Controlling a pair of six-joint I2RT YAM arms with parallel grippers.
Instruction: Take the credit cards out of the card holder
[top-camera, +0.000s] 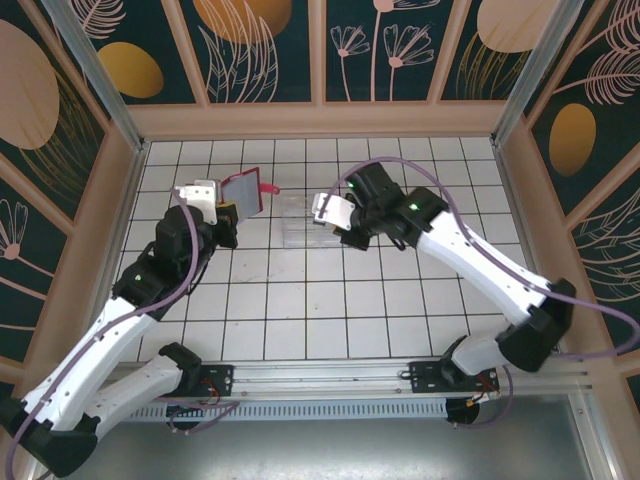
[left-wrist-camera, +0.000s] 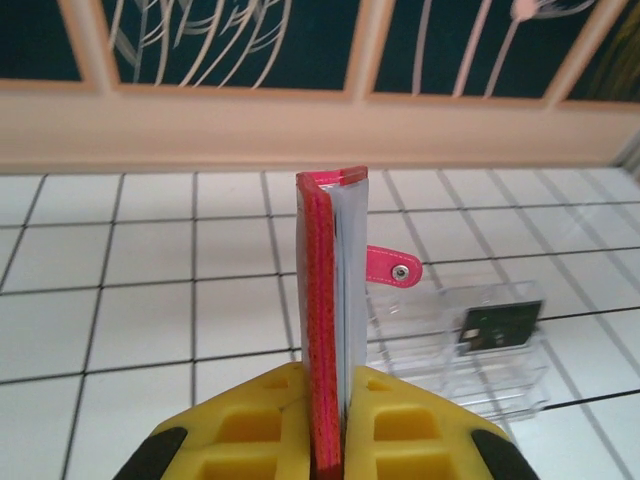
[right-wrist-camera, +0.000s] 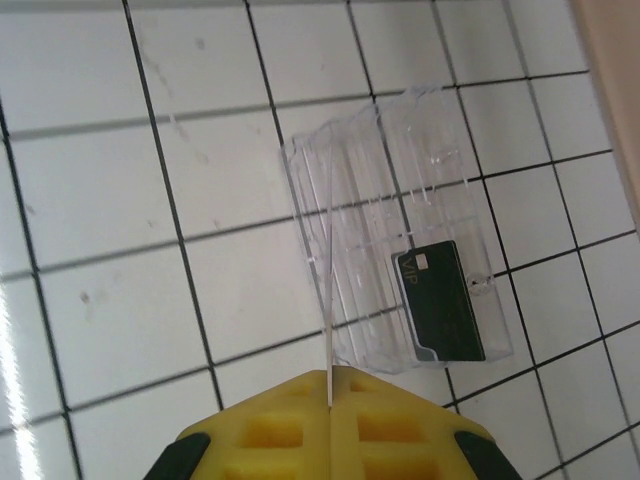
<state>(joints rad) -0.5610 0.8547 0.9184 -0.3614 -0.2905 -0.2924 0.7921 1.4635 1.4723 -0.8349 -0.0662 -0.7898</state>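
The card holder (left-wrist-camera: 322, 300), a red wallet with grey inner pockets, stands edge-on and upright, with my left gripper (left-wrist-camera: 330, 388) shut on its lower edge. Its red snap tab (left-wrist-camera: 392, 268) sticks out to the right. From above, the card holder (top-camera: 247, 190) is held over the back-left tiles. My right gripper (right-wrist-camera: 329, 385) is shut on a thin pale credit card (right-wrist-camera: 327, 280), seen edge-on above the left part of a clear tray (right-wrist-camera: 350, 190). A dark credit card (right-wrist-camera: 445, 302) marked VIP stands upright in that tray. From above, the right gripper (top-camera: 328, 213) hovers at the tray's right end.
The clear plastic tray (top-camera: 298, 222) sits on the white tiled floor between the two grippers. Wooden walls (top-camera: 320, 118) close off the back and both sides. Open tiles lie in front of the tray toward the arm bases.
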